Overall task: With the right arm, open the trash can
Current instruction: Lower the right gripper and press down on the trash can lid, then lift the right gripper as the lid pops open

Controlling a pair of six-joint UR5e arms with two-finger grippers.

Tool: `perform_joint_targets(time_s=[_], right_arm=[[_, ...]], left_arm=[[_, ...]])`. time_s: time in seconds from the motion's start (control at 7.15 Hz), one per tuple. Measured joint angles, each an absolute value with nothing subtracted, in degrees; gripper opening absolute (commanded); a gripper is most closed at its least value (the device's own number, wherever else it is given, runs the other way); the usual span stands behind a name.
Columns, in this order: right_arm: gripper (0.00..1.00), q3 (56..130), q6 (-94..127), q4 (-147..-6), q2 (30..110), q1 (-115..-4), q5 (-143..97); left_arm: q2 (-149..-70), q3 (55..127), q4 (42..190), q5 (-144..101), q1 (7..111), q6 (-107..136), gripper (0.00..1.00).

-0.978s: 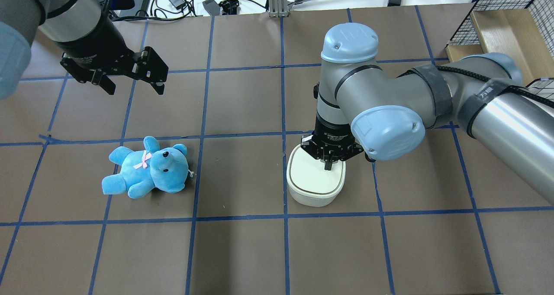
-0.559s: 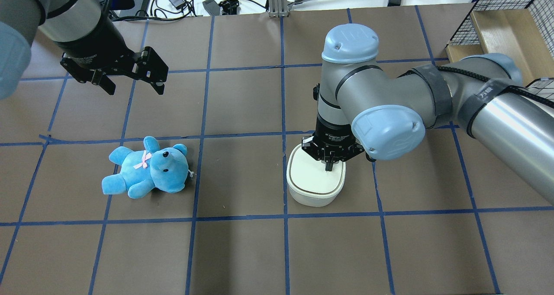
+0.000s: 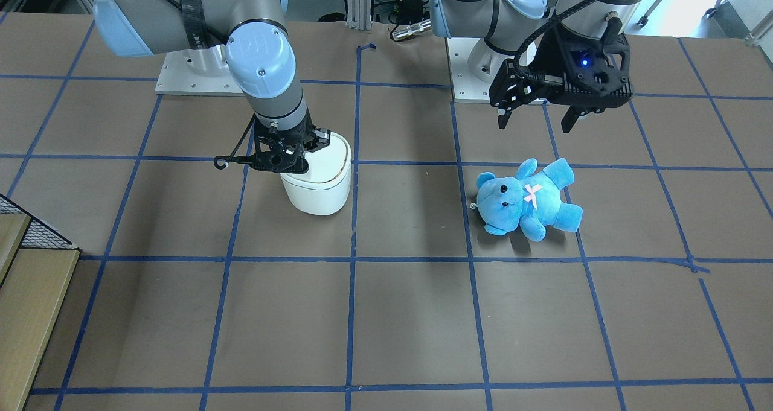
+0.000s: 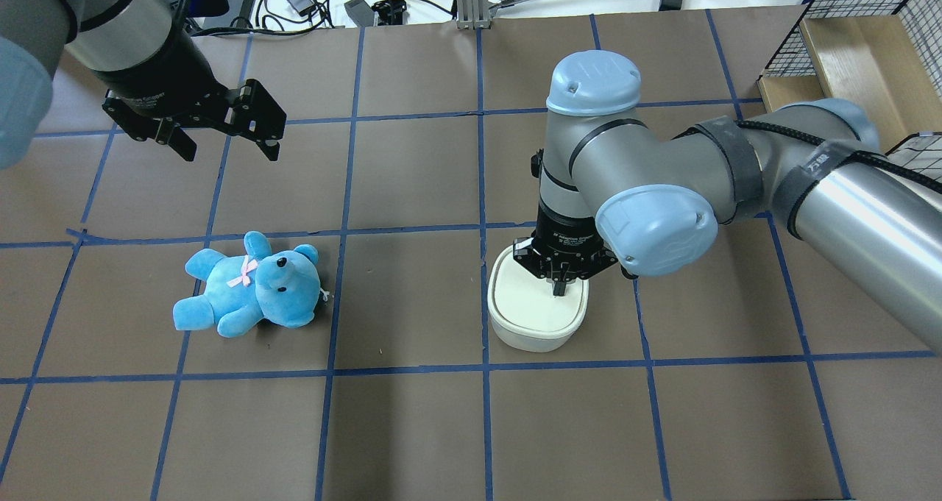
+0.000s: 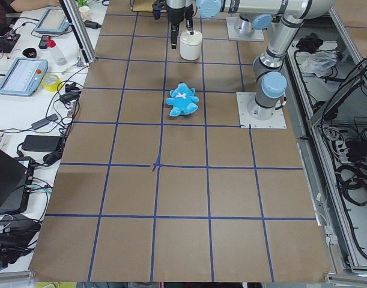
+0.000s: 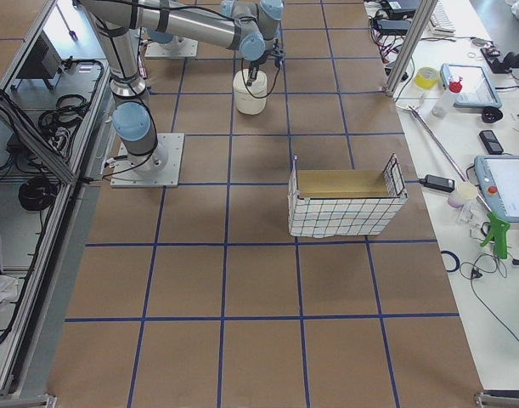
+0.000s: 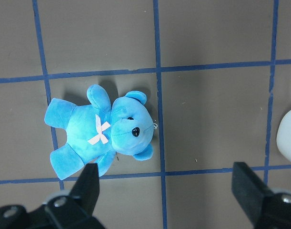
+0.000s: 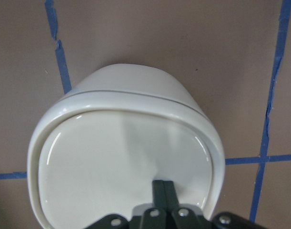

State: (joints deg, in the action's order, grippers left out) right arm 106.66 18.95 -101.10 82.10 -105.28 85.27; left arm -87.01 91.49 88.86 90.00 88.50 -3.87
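Your right pincer (image 4: 559, 289) is clenched, tips together on the lid of the trash can (image 4: 530, 315) directly beneath it; left pincer (image 4: 229, 150) hangs released.

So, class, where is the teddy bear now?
In the overhead view the teddy bear lies on the table's left half, well left of the trash can.
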Motion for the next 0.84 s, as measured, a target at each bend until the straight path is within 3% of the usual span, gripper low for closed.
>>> perform_joint_targets(time_s=[0.42, 0.7, 0.84], right_arm=[[0.00, 103.65, 19.90, -96.78, 82.60, -105.17, 85.32], [0.00, 97.45, 20.49, -88.58, 82.75, -105.12, 85.19], [0.23, 94.08, 20.80, -84.93, 82.77, -105.00, 85.22]], left_arm=[[-87.01, 91.49, 88.86, 90.00, 88.50, -3.87, 1.00], [-87.01, 91.49, 88.86, 90.00, 88.50, -3.87, 1.00], [-87.01, 91.49, 88.86, 90.00, 88.51, -3.87, 1.00]])
